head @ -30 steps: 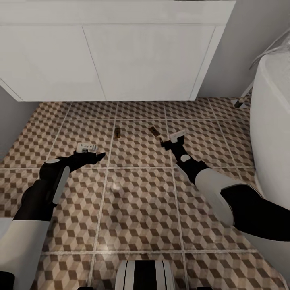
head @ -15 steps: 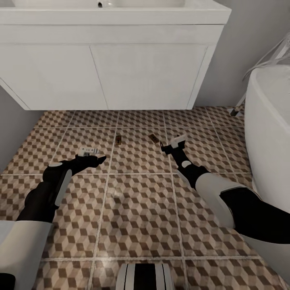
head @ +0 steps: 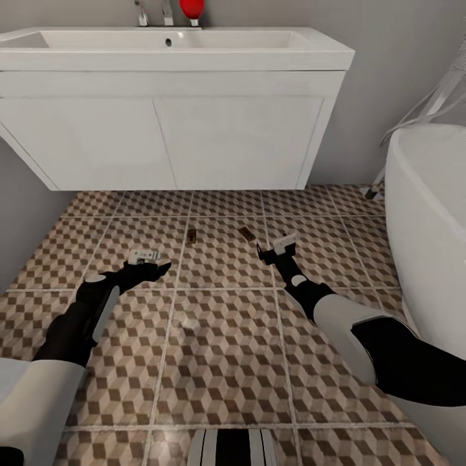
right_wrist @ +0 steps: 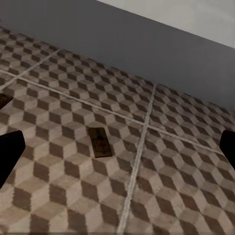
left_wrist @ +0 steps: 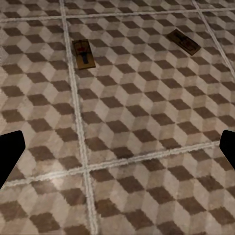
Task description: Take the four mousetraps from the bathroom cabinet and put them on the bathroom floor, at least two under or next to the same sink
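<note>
On bathroom floor (head: 220, 336): unlabelled mousetraps (head: 193, 235).

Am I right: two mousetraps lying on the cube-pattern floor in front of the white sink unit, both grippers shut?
Not quite. Both grippers are open: the left gripper and the right gripper each show their fingers spread wide in the wrist views. The two mousetraps do lie on the tiled floor before the white sink unit.

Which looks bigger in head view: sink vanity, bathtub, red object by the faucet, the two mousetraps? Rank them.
1. sink vanity
2. bathtub, cropped by the frame edge
3. red object
4. left mousetrap and right mousetrap: alike, no ranking.
</note>
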You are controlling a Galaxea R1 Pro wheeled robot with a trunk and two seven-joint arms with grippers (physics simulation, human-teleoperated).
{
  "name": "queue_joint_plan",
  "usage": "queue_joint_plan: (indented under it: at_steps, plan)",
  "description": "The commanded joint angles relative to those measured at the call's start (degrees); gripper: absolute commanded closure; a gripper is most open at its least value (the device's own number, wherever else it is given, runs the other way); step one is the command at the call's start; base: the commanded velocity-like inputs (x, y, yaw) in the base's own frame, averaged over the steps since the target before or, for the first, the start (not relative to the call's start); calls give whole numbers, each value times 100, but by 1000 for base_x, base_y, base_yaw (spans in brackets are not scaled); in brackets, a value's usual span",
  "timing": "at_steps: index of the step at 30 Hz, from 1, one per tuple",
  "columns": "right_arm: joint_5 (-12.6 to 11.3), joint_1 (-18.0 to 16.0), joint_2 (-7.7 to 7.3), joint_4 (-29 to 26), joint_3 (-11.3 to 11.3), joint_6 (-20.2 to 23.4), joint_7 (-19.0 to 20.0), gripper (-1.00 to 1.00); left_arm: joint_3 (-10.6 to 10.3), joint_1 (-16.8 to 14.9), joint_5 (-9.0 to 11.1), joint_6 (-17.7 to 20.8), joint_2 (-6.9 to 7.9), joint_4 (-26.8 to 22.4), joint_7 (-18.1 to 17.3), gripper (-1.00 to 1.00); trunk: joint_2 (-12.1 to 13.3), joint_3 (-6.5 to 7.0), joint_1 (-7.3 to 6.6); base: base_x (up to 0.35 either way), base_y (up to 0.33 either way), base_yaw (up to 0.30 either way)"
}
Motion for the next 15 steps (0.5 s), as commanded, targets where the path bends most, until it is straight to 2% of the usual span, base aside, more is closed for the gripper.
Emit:
queue_joint_plan:
  at_steps: [1, 15]
  plan:
    - [59, 23, 2, 8, 15, -7, -58, -100, -9, 8, 51, -20, 3, 57, 11, -100, 0, 19, -3, 0, 0, 0]
    - [67, 500, -65, 8, 15, -226, -59, -100, -16, 63, 51, -1089, -25, 1298, 11, -100, 19, 329, -39, 0, 0, 0]
